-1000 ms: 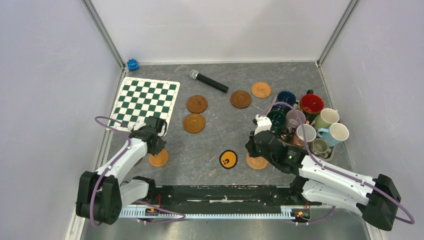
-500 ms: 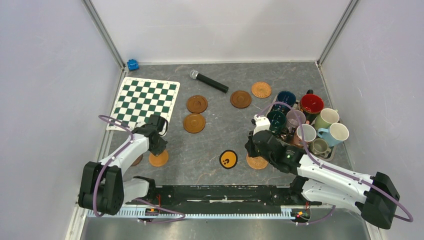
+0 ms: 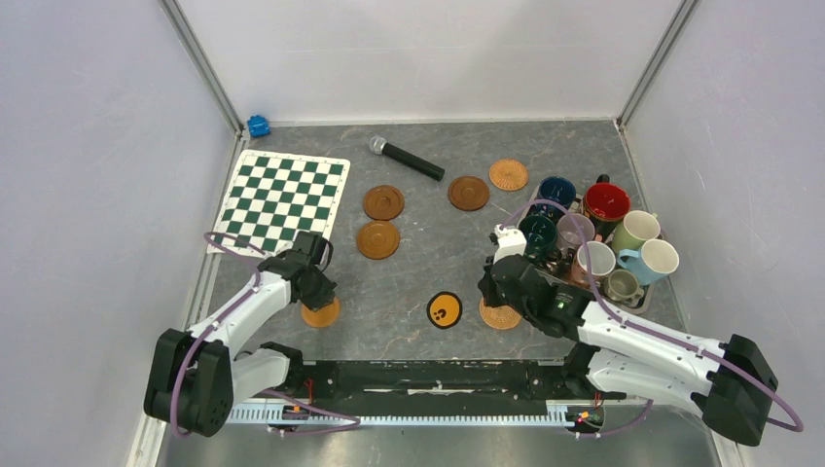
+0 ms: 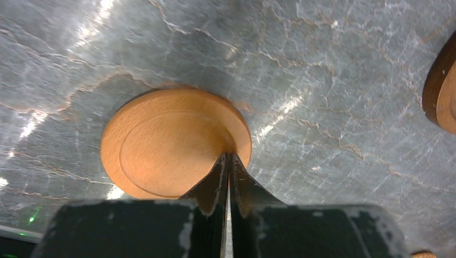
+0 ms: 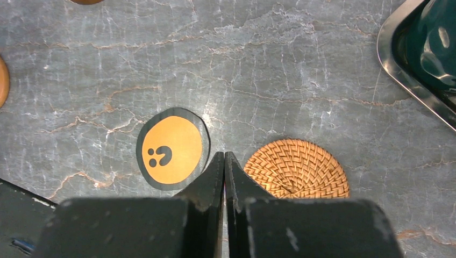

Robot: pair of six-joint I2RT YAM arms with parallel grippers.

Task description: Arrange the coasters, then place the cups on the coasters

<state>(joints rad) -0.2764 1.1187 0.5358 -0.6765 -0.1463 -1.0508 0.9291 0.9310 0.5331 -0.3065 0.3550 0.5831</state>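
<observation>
A lab test booth: plain white walls [image 3: 428, 49] and metal corner posts [image 3: 202, 66] enclose the tabletop [image 3: 428, 243].

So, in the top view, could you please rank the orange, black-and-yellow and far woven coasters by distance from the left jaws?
1. orange coaster, beneath the left jaws, near left.
2. black-and-yellow coaster, near centre.
3. far woven coaster, back right.

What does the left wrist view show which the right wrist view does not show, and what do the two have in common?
Only left wrist: the plain orange coaster seen whole, with the left gripper at its rim, jaws shut, and the edge of a brown coaster. Only right wrist: the black coaster with its yellow mark, the woven coaster, a tray corner holding a dark green cup, and the right gripper, jaws shut. Both: the grey veined table.
</observation>
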